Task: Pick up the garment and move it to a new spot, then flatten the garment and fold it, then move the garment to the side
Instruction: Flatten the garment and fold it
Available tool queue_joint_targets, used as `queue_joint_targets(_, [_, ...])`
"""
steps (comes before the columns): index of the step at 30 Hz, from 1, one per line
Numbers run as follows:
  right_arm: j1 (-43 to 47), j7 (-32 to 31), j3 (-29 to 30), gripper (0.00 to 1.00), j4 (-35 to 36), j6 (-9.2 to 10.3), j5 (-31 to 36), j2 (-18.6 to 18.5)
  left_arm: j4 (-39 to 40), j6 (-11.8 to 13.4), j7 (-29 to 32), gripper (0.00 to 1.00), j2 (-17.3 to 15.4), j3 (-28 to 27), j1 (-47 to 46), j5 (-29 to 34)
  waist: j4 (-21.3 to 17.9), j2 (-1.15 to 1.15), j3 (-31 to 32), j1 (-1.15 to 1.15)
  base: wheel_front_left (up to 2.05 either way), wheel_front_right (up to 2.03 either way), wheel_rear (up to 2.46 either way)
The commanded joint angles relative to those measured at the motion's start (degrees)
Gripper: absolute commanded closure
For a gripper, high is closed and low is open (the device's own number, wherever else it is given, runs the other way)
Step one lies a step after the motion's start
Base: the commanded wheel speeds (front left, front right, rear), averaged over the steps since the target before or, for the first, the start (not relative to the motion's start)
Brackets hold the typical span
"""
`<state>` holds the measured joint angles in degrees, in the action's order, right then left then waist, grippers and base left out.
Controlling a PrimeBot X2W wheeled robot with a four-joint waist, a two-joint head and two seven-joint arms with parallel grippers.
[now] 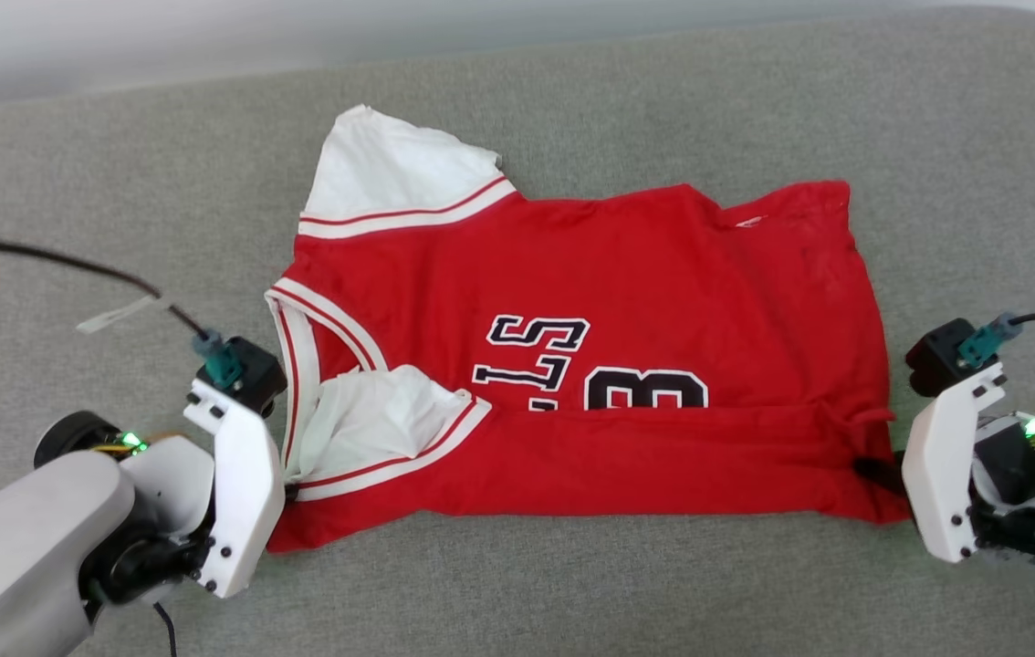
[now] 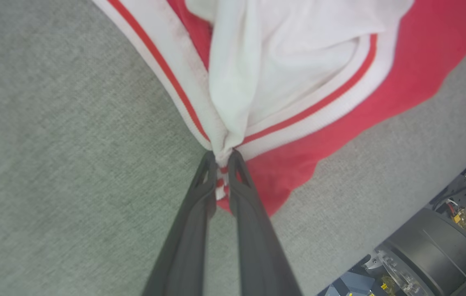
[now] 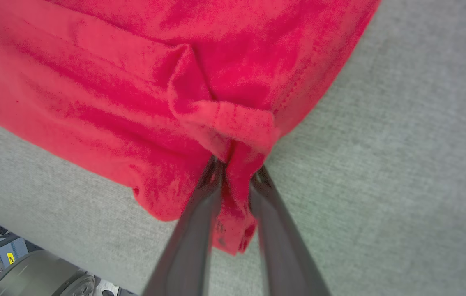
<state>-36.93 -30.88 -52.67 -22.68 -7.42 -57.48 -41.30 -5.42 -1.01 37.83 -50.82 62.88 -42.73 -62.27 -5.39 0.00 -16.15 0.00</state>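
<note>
The garment is a red jersey with white sleeves, striped trim and black lettering. It lies on the grey padded surface with its near long edge folded up over the lettering. My left gripper is shut on the bunched white sleeve and striped trim at the garment's near left corner. In the head view that gripper sits at the shirt's lower left. My right gripper is shut on a gathered fold of red cloth at the garment's hem corner. The head view places it at the lower right.
A black cable with a strip of tape runs across the surface at the left. The surface's front edge lies close behind both grippers, with the robot's base below it. Bare grey surface surrounds the shirt.
</note>
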Motion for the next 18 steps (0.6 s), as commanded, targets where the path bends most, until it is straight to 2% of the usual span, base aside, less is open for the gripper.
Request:
queue_joint_targets(1, [0.5,0.7,-1.2,1.00,-0.1,-0.12,-0.1,0.8,0.3,0.1,-0.2,1.00,-0.4,0.1,1.4,-0.6,-0.4,0.00,1.2,0.00,0.00,0.00,0.00])
queue_joint_targets(7, [0.4,4.0,-2.3,1.00,4.2,-0.06,-1.6,-4.5,3.1,0.6,-1.4,1.00,-3.1,0.0,4.8,-2.6,-0.7,0.00,5.0,0.00,0.00,0.00,0.00])
queue_joint_targets(13, [2.3,4.5,-3.3,1.00,8.2,-0.05,-3.0,-9.8,6.8,2.0,-2.8,1.00,-5.4,0.6,8.9,-4.1,-0.8,0.00,6.8,0.00,0.00,0.00,0.00])
queue_joint_targets(15, [3.3,4.0,-3.9,1.00,8.6,-0.05,-3.5,-10.7,7.4,2.5,-3.3,1.00,-5.7,0.9,10.1,-4.6,-0.8,0.00,6.9,0.00,0.00,0.00,0.00])
queue_joint_targets(18, [4.2,3.8,-4.2,1.00,7.4,-0.04,-4.1,-10.1,7.3,3.0,-4.2,1.00,-5.5,1.4,11.7,-4.9,-0.9,0.00,6.5,0.00,0.00,0.00,0.00])
